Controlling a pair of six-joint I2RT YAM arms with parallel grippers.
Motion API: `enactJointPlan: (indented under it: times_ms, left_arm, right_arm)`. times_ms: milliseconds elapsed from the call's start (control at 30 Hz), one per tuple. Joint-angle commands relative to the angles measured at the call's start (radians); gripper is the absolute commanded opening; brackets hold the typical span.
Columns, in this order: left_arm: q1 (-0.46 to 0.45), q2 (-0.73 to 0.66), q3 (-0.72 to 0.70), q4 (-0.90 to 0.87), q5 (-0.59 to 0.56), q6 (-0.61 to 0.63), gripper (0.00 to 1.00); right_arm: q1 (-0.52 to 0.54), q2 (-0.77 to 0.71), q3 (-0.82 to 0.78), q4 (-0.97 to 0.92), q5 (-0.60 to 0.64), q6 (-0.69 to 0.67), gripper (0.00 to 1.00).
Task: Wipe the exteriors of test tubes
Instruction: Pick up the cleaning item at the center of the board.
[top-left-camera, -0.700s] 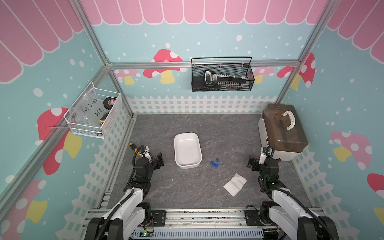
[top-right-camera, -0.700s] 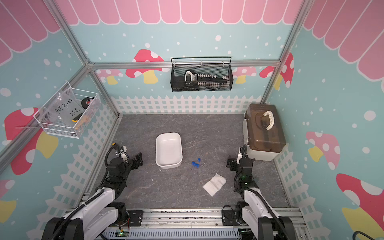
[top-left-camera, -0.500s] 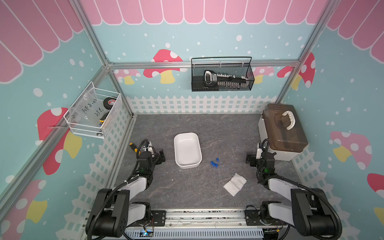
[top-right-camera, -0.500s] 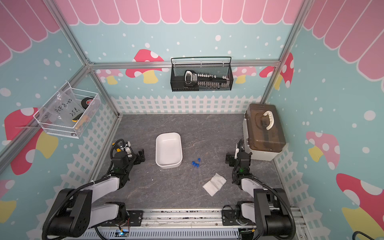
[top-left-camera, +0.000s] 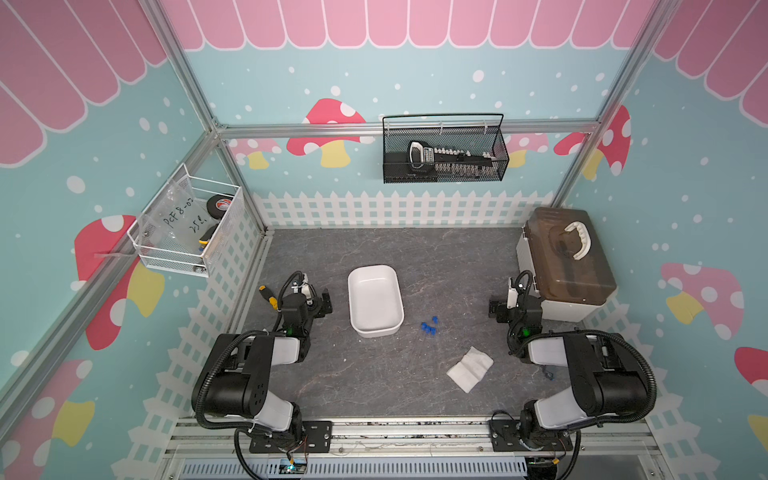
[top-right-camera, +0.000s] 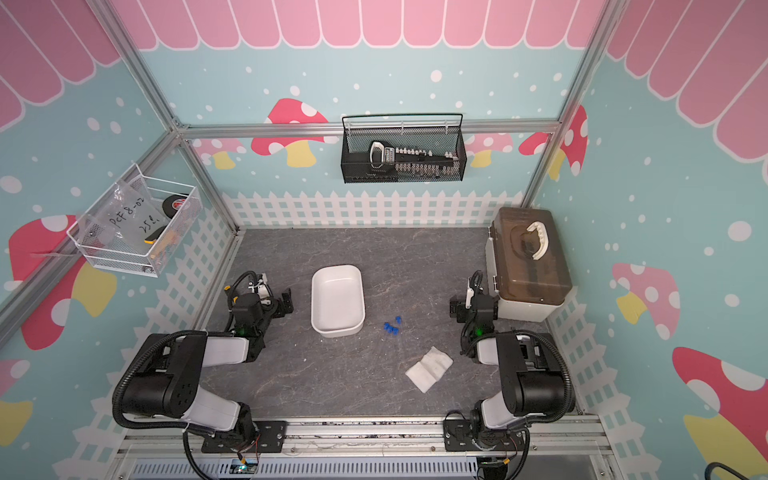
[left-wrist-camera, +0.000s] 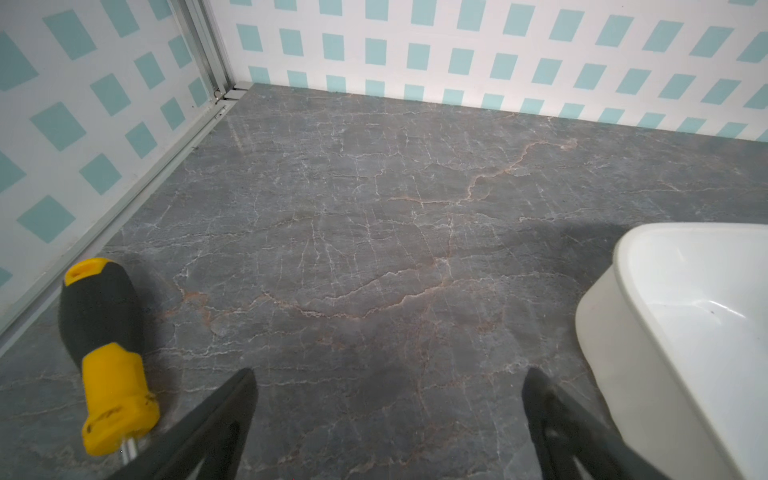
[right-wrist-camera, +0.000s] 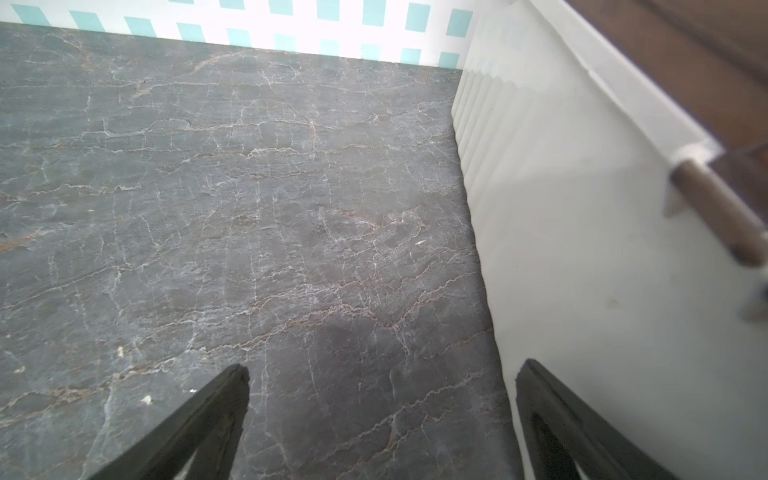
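Observation:
The test tubes (top-left-camera: 429, 326) (top-right-camera: 391, 327) lie together on the grey tabletop to the right of the white tray (top-left-camera: 376, 331) (top-right-camera: 337, 330). Their blue caps point toward the tray, and their clear bodies barely show. A folded white cloth (top-left-camera: 470, 369) (top-right-camera: 429, 369) lies just in front and to the right of them. My left gripper (top-left-camera: 313, 293) (top-right-camera: 274, 293) (left-wrist-camera: 389, 374) is open and empty, low over the table left of the tray. My right gripper (top-left-camera: 505, 301) (top-right-camera: 464, 299) (right-wrist-camera: 382, 368) is open and empty beside the brown-lidded box. Neither wrist view shows the tubes.
A yellow-and-black screwdriver (top-left-camera: 268, 296) (left-wrist-camera: 104, 332) lies by the left wall, close to my left gripper. A white box with a brown lid (top-left-camera: 565, 266) (right-wrist-camera: 582, 208) stands at the right wall. A black mesh basket (top-left-camera: 444, 156) and a white wire basket (top-left-camera: 187, 228) hang on the walls.
Both arms have bent with their elbows raised. Both grippers have moved a little farther from the front rail and stay open.

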Motion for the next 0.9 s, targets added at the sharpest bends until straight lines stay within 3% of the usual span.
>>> enactJointPlan:
  times_ms: [0,500,567,633,733,867]
  left_arm:
    - [0.011,0.014,0.028,0.095,0.011,0.052,1.00]
    - [0.022,0.010,0.025,0.098,0.022,0.041,1.00]
    - [0.020,-0.010,0.026,0.083,-0.033,0.023,1.00]
    - [0.020,-0.095,0.021,0.016,-0.081,0.008,1.00]
    - [0.015,-0.263,0.079,-0.269,-0.149,-0.085,1.00]
    - [-0.005,-0.402,0.145,-0.493,-0.106,-0.136,1.00]
  right_arm:
    - [-0.004,0.014,0.022,0.094,0.016,-0.047,0.99]
    - [-0.004,0.008,0.009,0.114,0.018,-0.048,0.98]
    - [-0.001,-0.037,0.010,0.080,0.040,-0.040,0.96]
    - [0.003,-0.143,0.040,-0.084,0.072,-0.015,0.94]
    - [0.004,-0.327,0.127,-0.460,0.095,0.079,0.91]
    - [0.006,-0.496,0.217,-0.843,0.065,0.214,0.87]
